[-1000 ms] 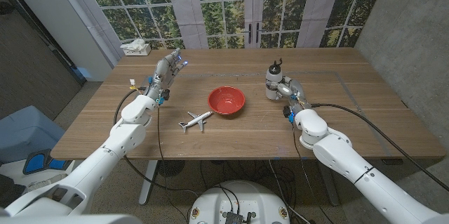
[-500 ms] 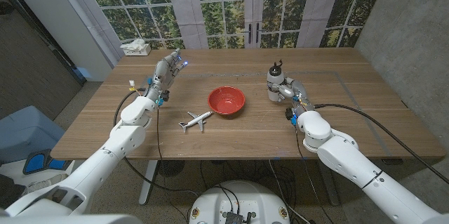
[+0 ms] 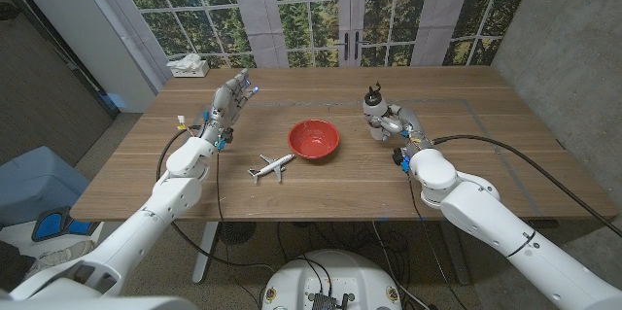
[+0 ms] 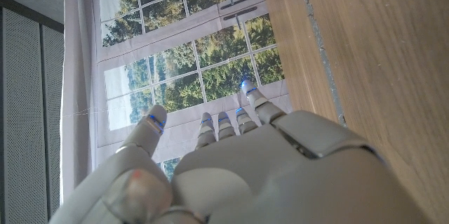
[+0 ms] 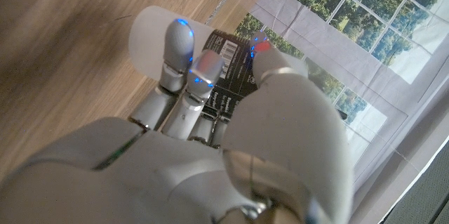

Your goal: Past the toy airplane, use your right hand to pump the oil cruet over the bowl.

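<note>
The oil cruet (image 3: pixel 373 113), white with a black pump top, is held by my right hand (image 3: pixel 396 122) to the right of the red bowl (image 3: pixel 314 139); it seems lifted a little off the table. In the right wrist view my fingers (image 5: pixel 184 69) wrap around the cruet (image 5: pixel 151 31), whose black label shows between them. The white toy airplane (image 3: pixel 271 165) lies in front of the bowl, to its left. My left hand (image 3: pixel 227 102) is raised above the table's left part, fingers apart and holding nothing; its back (image 4: pixel 280 168) shows in the left wrist view.
A white tissue box (image 3: pixel 188 66) sits at the far left corner of the wooden table (image 3: pixel 486 155). A small white and yellow connector hangs on my left arm. Windows stand behind the table.
My right hand has carried the cruet slightly toward the bowl. The left hand, bowl and airplane have not moved.
</note>
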